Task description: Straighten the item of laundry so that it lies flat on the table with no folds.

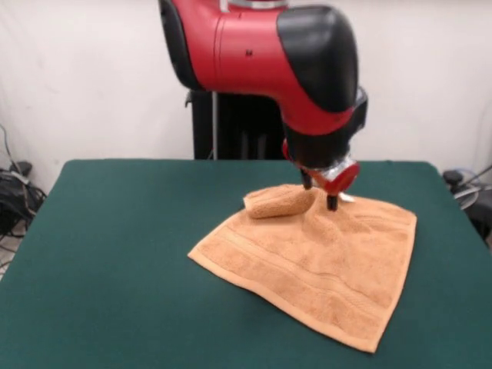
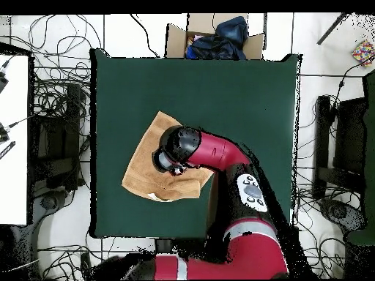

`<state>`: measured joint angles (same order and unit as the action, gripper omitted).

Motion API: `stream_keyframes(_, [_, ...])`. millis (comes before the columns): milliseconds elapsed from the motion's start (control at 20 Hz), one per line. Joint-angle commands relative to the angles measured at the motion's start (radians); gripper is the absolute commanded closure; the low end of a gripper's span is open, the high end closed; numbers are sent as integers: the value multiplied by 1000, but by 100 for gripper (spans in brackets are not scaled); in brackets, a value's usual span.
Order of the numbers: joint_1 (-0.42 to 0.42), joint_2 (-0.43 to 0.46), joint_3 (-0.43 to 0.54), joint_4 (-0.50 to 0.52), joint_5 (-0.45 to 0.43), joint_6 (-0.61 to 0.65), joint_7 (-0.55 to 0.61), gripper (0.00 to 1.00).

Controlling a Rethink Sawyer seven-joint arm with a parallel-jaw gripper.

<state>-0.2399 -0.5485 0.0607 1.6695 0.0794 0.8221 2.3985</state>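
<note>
**Towel spread on green table, one corner rolled up near the gripper**

Near the middle of the table, toward its right side in the front view, lies the orange-tan towel. Most of it is spread out as a skewed square, with one corner pointing toward the camera and woven border bands running along the lower left edge. At its far corner the cloth is doubled back into a small rolled fold that stands up above the flat part.

Over that far edge the red and black arm comes down, and the gripper sits just to the right of the rolled fold. Two dark fingertips show below the red wrist, standing a little apart, with their ends close to the cloth. A ridge of towel rises below them, but whether the tips touch or pinch the fabric is hard to make out.

From overhead, the towel lies in the left half of the table, and the arm covers its right-hand portion, with the gripper end visible over the cloth. A small white patch shows at the towel's lower edge there.
</note>
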Motion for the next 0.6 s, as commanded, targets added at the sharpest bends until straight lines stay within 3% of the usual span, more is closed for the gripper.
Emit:
stream_keyframes(50, [18,-79,73,51,2,-5,6,0])
stream_keyframes(300, [79,46,-5,-71,-69,-292,109,0])
stream_keyframes(600, [135,200,-98,-211,-94,-507,146,0])
